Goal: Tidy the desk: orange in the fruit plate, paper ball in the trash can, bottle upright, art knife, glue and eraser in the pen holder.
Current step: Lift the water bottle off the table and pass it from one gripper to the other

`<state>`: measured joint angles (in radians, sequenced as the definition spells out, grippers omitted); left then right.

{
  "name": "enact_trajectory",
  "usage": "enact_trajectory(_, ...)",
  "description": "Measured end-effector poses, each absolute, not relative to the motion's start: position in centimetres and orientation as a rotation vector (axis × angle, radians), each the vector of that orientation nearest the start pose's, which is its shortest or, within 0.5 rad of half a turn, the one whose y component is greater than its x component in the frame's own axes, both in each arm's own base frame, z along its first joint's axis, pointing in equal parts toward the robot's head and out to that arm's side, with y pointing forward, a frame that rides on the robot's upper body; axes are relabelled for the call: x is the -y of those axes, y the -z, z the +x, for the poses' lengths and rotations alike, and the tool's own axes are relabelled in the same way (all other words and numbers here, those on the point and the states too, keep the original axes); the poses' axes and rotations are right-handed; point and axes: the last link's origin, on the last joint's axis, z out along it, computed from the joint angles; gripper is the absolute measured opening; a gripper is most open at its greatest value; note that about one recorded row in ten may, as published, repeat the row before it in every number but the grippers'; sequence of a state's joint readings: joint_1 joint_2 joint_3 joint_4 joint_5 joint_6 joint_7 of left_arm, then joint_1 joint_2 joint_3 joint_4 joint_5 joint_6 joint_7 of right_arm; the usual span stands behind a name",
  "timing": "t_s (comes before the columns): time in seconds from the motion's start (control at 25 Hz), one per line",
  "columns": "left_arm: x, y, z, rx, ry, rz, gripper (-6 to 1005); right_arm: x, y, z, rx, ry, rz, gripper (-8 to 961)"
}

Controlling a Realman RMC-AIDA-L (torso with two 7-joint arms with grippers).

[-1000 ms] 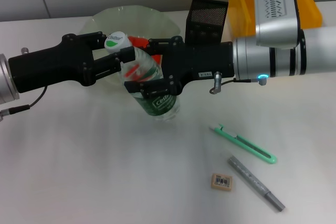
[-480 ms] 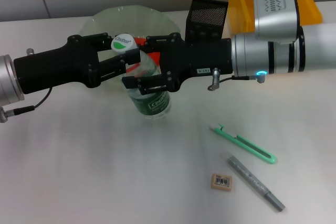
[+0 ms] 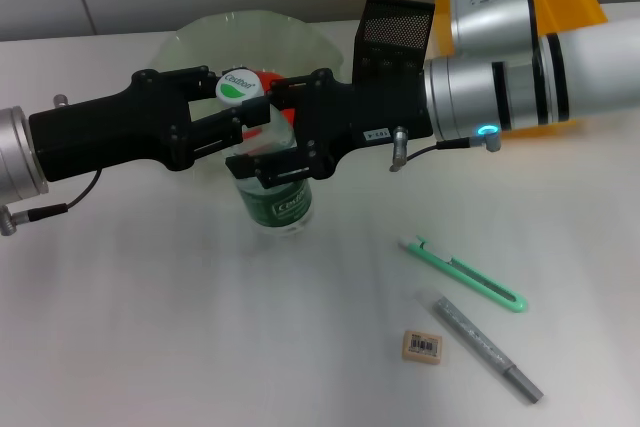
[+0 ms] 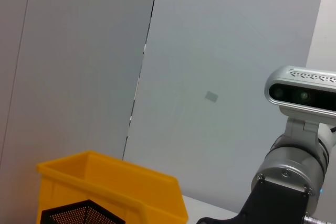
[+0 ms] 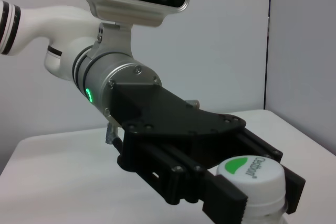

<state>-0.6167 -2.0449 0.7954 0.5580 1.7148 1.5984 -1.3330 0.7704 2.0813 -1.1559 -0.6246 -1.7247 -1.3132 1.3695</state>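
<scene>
Between Two Claws, a Bottle Nearly Upright

At the table's [image 3: 150, 347] middle, just before the fruit plate [image 3: 200, 37], the bottle [image 3: 275, 192] stands on its base, long axis close to vertical. The left claw [image 3: 240, 122] grips its neck under the cap [image 3: 240, 87]; the right claw [image 3: 275, 152] clamps its body from the opposite side.

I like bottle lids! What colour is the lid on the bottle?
The lid of the bottle is white with a green patch, seen best in the right wrist view.
</scene>
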Motion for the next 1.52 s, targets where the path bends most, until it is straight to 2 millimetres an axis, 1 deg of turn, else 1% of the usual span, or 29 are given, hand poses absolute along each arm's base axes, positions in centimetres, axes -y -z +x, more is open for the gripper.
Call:
enact_trajectory(0.44, -35.2, -0.5, -21.0, 0.46, 1.021, -2.715, 451, -38.5, 4.7, 14.2, -0.218, -0.59, -2.918, 724)
enact_trajectory(0.76, -35.1, -0.4, -21.0, 0.462, 1.021, -2.72, 450, -38.3, 4.4, 13.4, -0.163, -0.56, -2.93, 724)
enact_trajectory(1.12, -35.2, -0.5, -21.1, 0.471, 1.017, -2.719, 450, -38.2, 4.4, 13.1, -0.139, -0.548, -2.935, 724)
enact_trajectory(1.52, -35.4, -0.7, -21.2, 0.478, 1.004, -2.715, 450, -37.9, 3.9, 13.4, -0.116, -0.539, -2.922, 723)
